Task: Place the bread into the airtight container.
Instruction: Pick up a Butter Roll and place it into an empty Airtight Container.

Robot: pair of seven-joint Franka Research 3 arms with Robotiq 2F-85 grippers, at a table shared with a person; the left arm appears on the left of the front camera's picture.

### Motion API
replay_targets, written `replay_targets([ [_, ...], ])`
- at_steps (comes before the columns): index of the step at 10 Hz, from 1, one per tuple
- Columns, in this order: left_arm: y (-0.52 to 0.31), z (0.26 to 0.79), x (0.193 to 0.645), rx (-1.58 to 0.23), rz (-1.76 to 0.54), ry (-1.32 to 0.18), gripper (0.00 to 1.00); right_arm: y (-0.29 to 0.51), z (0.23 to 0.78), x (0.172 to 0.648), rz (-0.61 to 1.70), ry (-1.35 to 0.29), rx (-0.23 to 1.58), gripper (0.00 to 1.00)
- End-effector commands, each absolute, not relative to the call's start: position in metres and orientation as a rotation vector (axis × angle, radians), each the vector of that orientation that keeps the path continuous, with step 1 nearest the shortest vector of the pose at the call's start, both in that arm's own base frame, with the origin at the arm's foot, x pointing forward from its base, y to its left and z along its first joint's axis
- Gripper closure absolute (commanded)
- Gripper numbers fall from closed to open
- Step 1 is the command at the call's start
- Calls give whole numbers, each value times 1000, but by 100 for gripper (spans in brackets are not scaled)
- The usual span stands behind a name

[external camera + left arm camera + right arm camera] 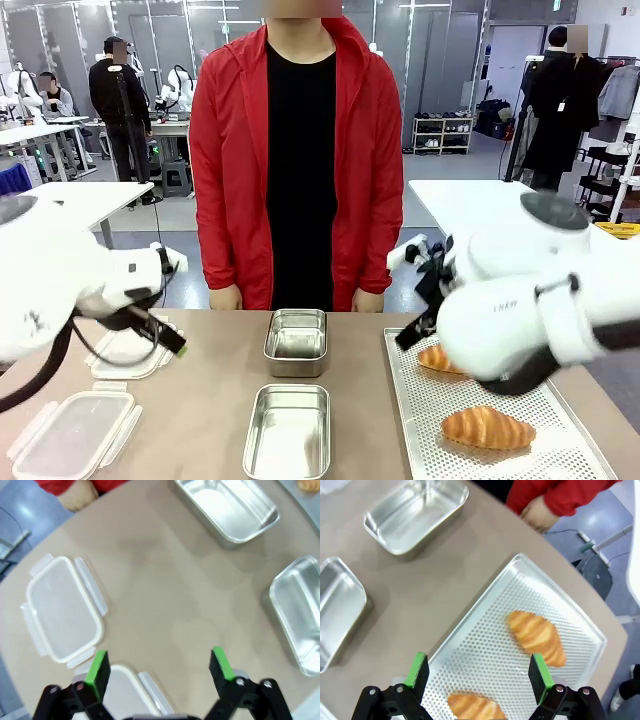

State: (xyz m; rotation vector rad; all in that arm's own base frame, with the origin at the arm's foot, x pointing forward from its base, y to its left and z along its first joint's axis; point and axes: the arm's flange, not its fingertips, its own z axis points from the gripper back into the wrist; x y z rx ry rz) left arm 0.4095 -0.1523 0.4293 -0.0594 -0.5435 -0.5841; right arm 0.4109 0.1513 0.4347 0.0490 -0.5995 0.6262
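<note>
Two croissants (488, 427) on the perforated tray (570, 455) at right, two steel pans (296, 340) mid-table (both empty), clear airtight container (72, 435) near left, also empty, left gripper (160, 666) spread wide above the table (170, 605), right gripper (479, 671) spread wide over the tray, holding nothing

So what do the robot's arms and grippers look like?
The left arm and right arm have rounded white shells. The right bears grey lettering, and black cables loop under the left. The left gripper and right gripper are black with green pads.
</note>
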Motion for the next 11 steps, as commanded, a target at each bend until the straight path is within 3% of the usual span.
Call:
replay_targets([
  [1, -128, 512, 407, -166, -581, -478, 0, 111, 513, 422, 642, -589, 102, 0],
  [5, -44, 643, 351, -345, -671, -435, 0, 16, 618, 363, 760, -609, 167, 0],
  [9, 42, 693, 278, -396, -711, -556, 0, -73, 666, 276, 837, -649, 172, 0],
  [11, 55, 698, 260, -388, -694, -577, 0, -89, 671, 258, 855, -651, 149, 0],
])
